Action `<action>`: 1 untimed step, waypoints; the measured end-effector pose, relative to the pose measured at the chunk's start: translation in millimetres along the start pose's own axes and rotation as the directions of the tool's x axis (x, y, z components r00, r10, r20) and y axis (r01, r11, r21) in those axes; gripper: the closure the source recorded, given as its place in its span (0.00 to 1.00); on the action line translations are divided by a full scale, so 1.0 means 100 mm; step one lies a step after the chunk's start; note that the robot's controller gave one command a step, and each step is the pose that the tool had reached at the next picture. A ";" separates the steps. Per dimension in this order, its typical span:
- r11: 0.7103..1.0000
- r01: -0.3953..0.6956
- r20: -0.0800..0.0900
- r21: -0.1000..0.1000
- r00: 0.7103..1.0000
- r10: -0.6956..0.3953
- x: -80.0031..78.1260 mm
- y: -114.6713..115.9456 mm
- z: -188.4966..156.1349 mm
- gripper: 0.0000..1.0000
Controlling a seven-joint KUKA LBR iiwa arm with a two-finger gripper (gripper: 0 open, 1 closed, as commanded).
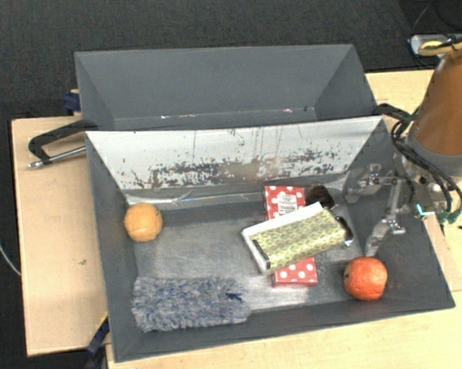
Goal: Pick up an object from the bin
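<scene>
Red-orange ball (366, 279) sits loose in the front-right corner of the bin (197, 251), clear on all sides, so probably the easy pick. Gripper (372, 214) hangs just behind it, jaws spread and empty. Patterned box (296, 238) lies across a red dotted box (297, 273).

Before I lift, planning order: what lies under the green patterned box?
Red white-dotted packaging shows past the green patterned box at far and near edges; its middle is covered.

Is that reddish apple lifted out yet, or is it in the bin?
In the bin. The apple lies on the floor of the bin, near the view's lower right corner, with the gripper just above it in the view.
</scene>
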State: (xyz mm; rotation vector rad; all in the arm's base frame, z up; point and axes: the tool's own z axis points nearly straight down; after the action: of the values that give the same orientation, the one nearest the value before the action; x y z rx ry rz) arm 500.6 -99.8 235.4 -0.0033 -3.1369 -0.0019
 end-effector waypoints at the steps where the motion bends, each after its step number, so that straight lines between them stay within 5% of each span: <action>1: 1.000 0.001 0.008 0.001 1.000 -0.001 -0.02 0.00 -0.04 0.00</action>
State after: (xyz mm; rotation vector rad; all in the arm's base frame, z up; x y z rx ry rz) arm 502.1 -99.4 239.0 -0.0010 -3.1446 0.0003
